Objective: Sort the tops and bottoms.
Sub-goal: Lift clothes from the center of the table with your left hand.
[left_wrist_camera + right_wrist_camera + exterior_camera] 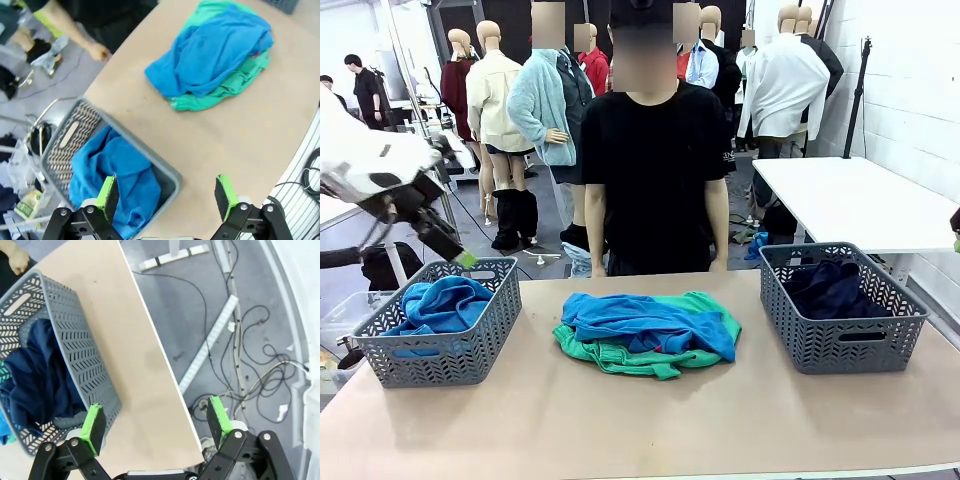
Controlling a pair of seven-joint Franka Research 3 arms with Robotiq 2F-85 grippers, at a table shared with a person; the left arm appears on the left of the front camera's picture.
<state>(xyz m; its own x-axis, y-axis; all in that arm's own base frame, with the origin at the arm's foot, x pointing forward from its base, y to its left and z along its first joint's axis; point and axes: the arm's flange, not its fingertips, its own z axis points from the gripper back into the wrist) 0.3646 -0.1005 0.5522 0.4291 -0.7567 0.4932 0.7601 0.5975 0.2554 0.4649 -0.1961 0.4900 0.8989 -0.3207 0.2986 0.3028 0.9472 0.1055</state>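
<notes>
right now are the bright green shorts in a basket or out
Out. The bright green shorts lie crumpled on the tan table, partly under a bright blue shirt.

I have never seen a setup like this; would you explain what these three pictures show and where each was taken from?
Two robot arms share a table with a person opposite. The front picture looks across the table; the other two come from cameras on each wrist, looking along the green-padded fingers. The left gripper hangs open above the left basket's edge, which holds one blue shirt. The right gripper is open by the right basket with the navy trousers. Another blue shirt lies over the green shorts mid-table. Nothing is held.
</notes>
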